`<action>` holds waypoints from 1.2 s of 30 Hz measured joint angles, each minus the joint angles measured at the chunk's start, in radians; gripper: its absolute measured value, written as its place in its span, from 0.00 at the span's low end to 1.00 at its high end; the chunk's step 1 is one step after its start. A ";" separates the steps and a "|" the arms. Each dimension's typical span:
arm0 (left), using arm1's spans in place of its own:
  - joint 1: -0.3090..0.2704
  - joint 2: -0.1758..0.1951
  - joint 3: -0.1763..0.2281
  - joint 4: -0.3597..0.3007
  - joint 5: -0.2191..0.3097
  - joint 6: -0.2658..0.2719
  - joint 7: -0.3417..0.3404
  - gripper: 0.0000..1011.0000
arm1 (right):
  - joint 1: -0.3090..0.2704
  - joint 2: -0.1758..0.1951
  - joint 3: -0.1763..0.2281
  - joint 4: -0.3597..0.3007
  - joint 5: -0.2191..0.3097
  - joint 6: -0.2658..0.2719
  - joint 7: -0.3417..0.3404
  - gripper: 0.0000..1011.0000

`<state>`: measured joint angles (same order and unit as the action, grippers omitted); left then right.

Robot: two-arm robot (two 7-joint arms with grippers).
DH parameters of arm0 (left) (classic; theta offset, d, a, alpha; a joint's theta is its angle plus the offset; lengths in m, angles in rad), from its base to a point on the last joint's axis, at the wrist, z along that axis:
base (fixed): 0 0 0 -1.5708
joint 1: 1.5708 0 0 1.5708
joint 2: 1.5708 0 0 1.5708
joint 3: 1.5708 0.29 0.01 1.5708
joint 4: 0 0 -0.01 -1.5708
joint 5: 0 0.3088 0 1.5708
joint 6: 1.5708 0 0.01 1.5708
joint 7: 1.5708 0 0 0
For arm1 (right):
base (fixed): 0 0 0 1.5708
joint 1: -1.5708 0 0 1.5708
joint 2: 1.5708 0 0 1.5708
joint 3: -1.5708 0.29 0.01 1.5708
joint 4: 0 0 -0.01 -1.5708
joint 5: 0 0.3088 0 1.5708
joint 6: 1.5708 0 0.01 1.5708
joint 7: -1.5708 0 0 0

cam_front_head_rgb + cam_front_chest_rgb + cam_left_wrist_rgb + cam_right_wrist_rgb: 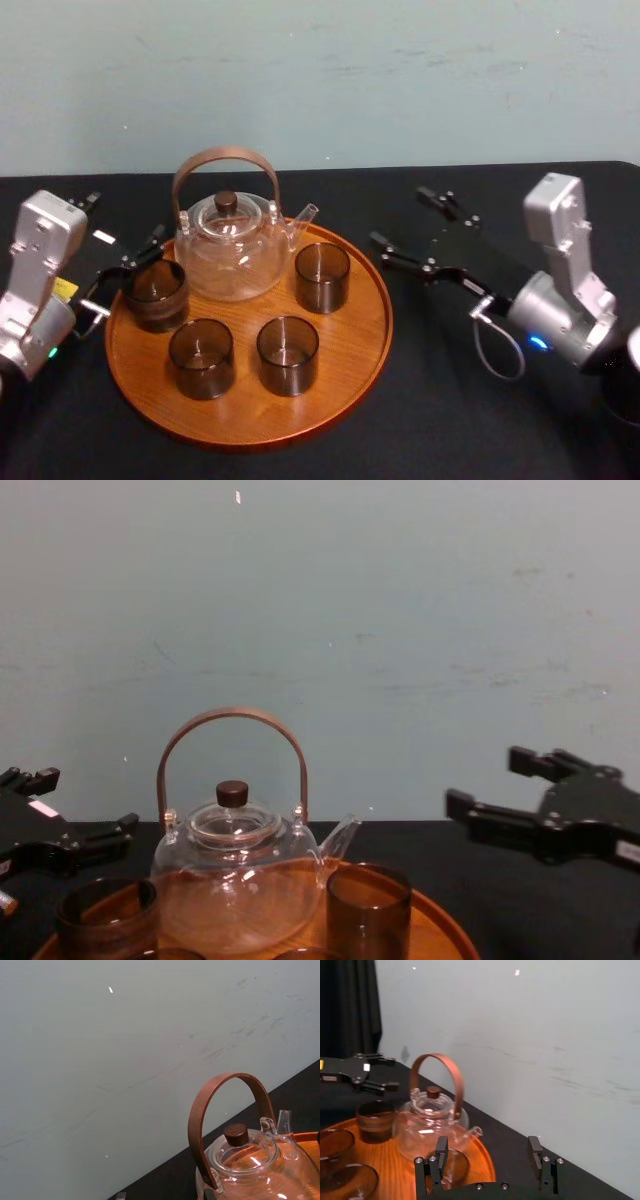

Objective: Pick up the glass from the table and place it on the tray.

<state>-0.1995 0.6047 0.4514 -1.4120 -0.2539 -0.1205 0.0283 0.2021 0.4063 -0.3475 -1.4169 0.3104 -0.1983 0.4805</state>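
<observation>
- The glass point(155, 295), dark and smoky, stands upright on the tray point(350, 330), at the tray's left edge just inside the raised rim.
- The left gripper point(130, 217) is near that glass, a little behind and above it. In the chest view and the right wrist view there is a gap between its fingers and the glass's rim.
- Its 2 fingers are spread wide and hold nothing.
- The right gripper point(405, 218) hangs over the table point(450, 400) to the right of the tray, well apart from every glass. Its fingers are also spread wide with nothing between them, and they point toward the teapot.
- The teapot point(228, 250) is clear glass with a brown arched handle and a dark knob on its lid. It sits upright at the back of the tray, with its spout turned to the right.
- 3 other glasses point(322, 277) also stand upright on the tray: 1 just right of the teapot below the spout, and 2 side by side toward the front.
- The glass by the left gripper stands just beside the teapot's left flank. Whether the 2 touch, I cannot tell.
- The table is covered in black, and a pale blue-green wall point(320, 80) rises behind it.
</observation>
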 joint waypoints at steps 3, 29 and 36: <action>0.000 0.000 0.000 0.000 0.000 0.000 0.000 0.99 | -0.035 0.019 0.026 -0.024 0.004 -0.004 -0.015 0.99; 0.000 0.000 0.000 0.000 0.000 0.000 0.000 0.99 | -0.232 0.056 0.186 -0.100 -0.034 -0.033 -0.109 0.99; 0.000 0.000 0.000 0.000 0.000 0.000 0.000 0.99 | -0.229 0.057 0.183 -0.099 -0.033 -0.033 -0.108 0.99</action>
<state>-0.1995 0.6047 0.4514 -1.4119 -0.2539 -0.1205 0.0283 -0.0268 0.4629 -0.1650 -1.5159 0.2774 -0.2317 0.3726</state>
